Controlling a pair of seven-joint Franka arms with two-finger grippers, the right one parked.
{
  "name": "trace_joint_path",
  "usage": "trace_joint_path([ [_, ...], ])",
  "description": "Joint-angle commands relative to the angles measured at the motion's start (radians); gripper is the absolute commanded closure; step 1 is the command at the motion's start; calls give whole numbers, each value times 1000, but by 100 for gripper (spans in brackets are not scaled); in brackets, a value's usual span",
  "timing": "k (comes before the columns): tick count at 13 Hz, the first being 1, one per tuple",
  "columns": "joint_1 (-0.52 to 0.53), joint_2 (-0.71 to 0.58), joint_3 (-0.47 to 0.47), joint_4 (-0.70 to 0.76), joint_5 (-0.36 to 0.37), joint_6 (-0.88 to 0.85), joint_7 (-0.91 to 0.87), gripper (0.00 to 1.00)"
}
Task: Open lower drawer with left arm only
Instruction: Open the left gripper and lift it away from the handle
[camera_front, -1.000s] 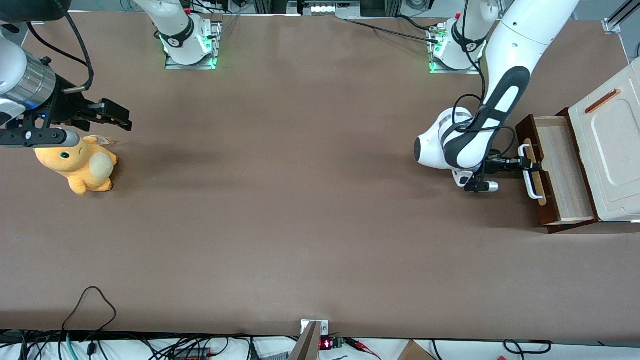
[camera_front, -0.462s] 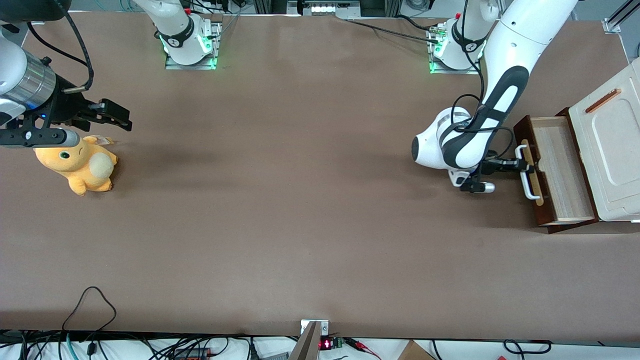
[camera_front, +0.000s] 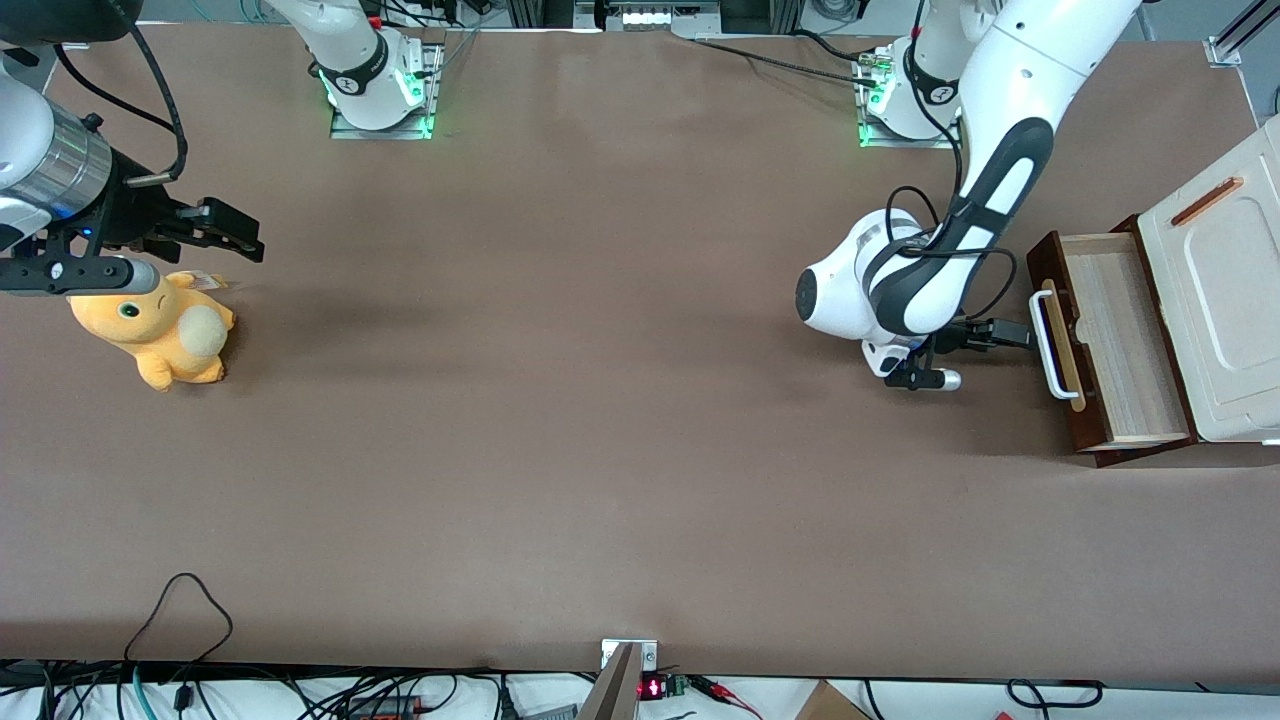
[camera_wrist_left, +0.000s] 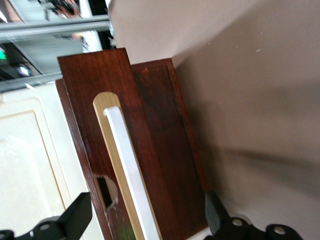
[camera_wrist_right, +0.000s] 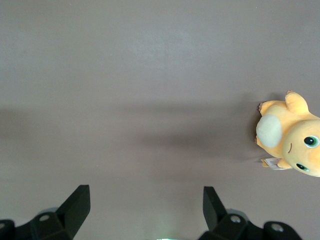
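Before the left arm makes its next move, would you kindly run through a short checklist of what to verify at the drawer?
1. Lower drawer pulled out, pale inside showing: ok.
2. Gripper apart from the white handle, in front of the drawer: ok.
3. Fingers open, nothing between them: ok.
4. Arm's black cable not caught on the drawer: ok.
5. Cream panel with copper handle untouched: ok.
6. Whether the drawer is at full travel: cannot tell.
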Motion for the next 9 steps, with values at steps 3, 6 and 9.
trace_joint_path([
  [3, -2, -217, 4, 153, -376, 48, 53, 0],
  [6, 2, -381, 64, 155, -619, 132, 231, 0],
  [9, 20, -495, 195, 165, -921, 193, 471, 0],
])
